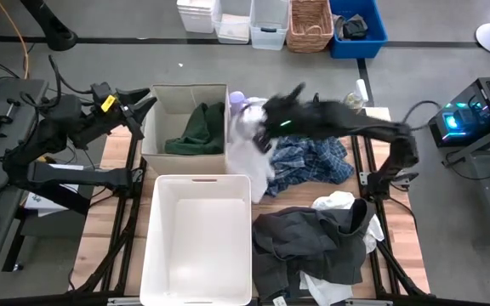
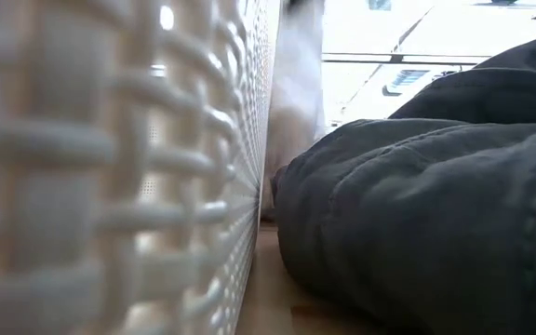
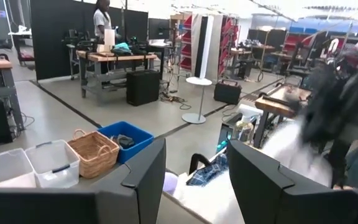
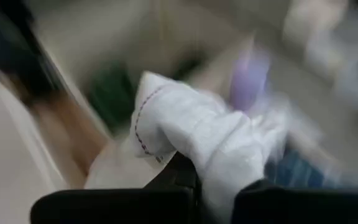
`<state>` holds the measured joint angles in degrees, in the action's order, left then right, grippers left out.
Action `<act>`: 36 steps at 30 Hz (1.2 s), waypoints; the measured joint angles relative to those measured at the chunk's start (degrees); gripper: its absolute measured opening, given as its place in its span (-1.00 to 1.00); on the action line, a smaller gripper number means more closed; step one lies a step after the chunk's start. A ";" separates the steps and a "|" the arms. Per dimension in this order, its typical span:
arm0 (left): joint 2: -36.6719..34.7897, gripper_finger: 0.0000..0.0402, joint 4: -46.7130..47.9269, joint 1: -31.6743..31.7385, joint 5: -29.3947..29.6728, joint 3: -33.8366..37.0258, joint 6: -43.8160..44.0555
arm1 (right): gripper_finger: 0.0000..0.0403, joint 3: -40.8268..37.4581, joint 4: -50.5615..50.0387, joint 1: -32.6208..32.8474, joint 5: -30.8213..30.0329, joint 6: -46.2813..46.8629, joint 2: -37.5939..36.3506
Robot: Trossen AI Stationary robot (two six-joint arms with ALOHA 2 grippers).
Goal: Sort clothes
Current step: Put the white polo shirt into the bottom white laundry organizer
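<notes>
Room: grey floor beyond my wooden bench (image 1: 109, 223), with a row of storage containers along the far edge.
Far containers: three white tubs (image 1: 232, 19), one wicker basket (image 1: 310, 24), one blue bin (image 1: 360, 30) holding something dark.
Cardboard box (image 1: 177, 95): stands at the bench's far left part; one dark green garment (image 1: 197, 131) lies inside it.
White plastic bin (image 1: 196, 238): sits nearer than the box, just beside it; nothing shows inside.
Right gripper (image 1: 262, 127): my fingers are clenched on a white garment (image 4: 216, 140), held beside the box's right wall with the cloth hanging down toward the bench.
Lilac bottle (image 1: 237, 100): just behind that white garment, near the box's far right corner.
Left gripper (image 1: 140, 106): hovers at the box's left edge, fingers (image 3: 148, 180) spread apart, holding nothing.
Clothes on the bench: one blue-and-white plaid piece (image 1: 313, 161) under my right arm; one dark grey heap (image 1: 309, 242) to the right of the bin; white fabric (image 1: 340, 202) showing at its far and near edges.
</notes>
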<state>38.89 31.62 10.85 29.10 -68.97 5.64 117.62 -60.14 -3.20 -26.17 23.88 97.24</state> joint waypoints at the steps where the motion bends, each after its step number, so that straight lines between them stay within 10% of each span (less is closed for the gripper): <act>1: 0.00 -0.20 -0.29 0.00 0.00 0.00 0.61 | -0.98 3.84 1.44 1.09 -2.71 -2.05 -0.91; 5: 0.37 -0.20 -2.53 0.00 -0.52 0.00 4.66 | -0.98 15.96 17.65 6.97 -8.38 -17.20 -3.59; 9: 0.93 -0.20 -5.10 -0.02 -3.08 -0.02 8.70 | -0.99 15.57 43.93 13.08 2.36 -29.88 -3.76; 16: 1.73 -0.20 -5.85 -0.04 -4.61 -0.02 14.94 | -0.99 10.45 72.65 20.71 30.66 -24.42 4.86; 21: 1.72 -0.20 -5.79 -0.07 -4.60 -0.02 17.73 | -1.00 10.61 87.15 23.91 34.11 -17.08 13.08; 29: 2.40 -0.20 -5.74 -0.07 -4.49 -0.02 17.76 | -1.00 10.38 86.64 20.75 28.18 -2.41 25.61; 36: 2.25 -0.20 -5.36 -0.07 -8.08 -0.02 17.83 | -1.00 10.56 48.99 17.60 3.25 -3.22 26.13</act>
<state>41.15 26.25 10.79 21.02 -68.99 23.46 128.18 -11.15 14.41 -22.92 20.66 123.37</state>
